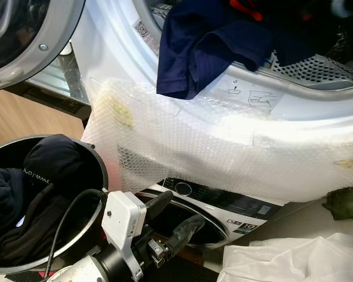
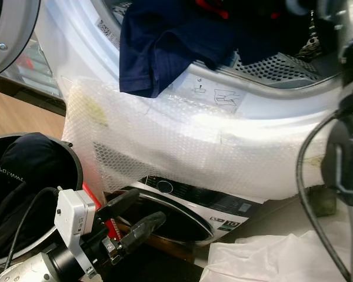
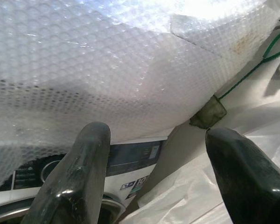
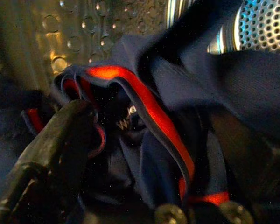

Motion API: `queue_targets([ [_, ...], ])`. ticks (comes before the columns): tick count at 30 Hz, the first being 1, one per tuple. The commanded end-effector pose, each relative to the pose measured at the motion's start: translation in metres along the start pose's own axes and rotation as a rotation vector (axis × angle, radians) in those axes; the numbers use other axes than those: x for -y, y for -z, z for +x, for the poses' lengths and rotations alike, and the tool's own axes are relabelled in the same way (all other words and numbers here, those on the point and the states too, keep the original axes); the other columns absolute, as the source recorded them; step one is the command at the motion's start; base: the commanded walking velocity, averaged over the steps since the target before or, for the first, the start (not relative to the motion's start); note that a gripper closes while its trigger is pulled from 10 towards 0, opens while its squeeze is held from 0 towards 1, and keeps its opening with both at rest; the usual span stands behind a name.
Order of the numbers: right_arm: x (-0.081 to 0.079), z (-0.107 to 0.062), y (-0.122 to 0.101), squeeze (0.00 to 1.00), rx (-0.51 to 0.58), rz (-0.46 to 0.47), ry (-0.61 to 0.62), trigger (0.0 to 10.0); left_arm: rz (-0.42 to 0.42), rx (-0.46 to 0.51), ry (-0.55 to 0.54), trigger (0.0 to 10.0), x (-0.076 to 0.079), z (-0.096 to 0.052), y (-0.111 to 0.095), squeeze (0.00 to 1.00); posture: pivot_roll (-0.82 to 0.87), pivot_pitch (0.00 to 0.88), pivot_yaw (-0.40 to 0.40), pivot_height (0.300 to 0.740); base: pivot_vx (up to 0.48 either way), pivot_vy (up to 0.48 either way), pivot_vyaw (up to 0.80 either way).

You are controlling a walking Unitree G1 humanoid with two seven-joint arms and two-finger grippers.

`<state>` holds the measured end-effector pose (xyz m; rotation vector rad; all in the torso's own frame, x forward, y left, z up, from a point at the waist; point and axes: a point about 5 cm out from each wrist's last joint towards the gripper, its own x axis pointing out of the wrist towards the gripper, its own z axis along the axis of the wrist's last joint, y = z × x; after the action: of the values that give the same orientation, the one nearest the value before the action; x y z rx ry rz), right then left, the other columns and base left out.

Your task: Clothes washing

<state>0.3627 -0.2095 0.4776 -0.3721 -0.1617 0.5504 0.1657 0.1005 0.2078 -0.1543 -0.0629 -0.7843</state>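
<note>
Right pincer (image 4: pixel 130 154) is open among navy clothes (image 1: pixel 212 41) inside the drum (image 1: pixel 317 70); left pincer (image 1: pixel 176 220) hangs apart, empty.

Left gripper (image 3: pixel 154 177) with two black fingers (image 3: pixel 79 182) spread wide apart, nothing between them. Beyond, a sheet of bubble wrap (image 3: pixel 112 70) draped over a white washing machine (image 3: pixel 130 179), dark control panel (image 3: pixel 130 156) showing beneath its edge. Clear plastic sheeting (image 3: pixel 186 191) alongside; thin green cord (image 3: pixel 252 70) leading to a small olive block (image 3: pixel 209 113).
</note>
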Motion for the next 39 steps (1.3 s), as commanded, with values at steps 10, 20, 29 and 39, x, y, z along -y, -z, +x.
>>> queue_targets([
  [10,0.007,-0.041,0.021,0.00,0.082,-0.056,-0.211,10.0,0.008,-0.002,0.032,10.0,-0.001,0.000,-0.001,0.00,0.06,0.123,-0.166,0.740,0.000,0.000,0.00],
  [20,-0.024,-0.062,0.041,0.00,0.212,-0.015,-0.368,10.0,0.039,-0.004,0.049,10.0,-0.010,0.003,-0.004,0.00,0.07,0.091,-0.130,0.740,0.000,0.000,0.00],
  [29,-0.068,-0.059,0.071,0.00,0.246,-0.026,-0.274,10.0,0.061,-0.002,0.069,10.0,-0.016,0.007,-0.007,0.00,0.07,0.068,-0.108,0.740,0.000,0.000,0.00],
  [39,-0.103,-0.050,0.095,0.00,0.295,-0.032,-0.061,10.0,0.071,0.000,0.083,10.0,-0.019,0.009,-0.008,0.00,0.07,0.054,-0.094,0.740,0.000,0.000,0.00],
])
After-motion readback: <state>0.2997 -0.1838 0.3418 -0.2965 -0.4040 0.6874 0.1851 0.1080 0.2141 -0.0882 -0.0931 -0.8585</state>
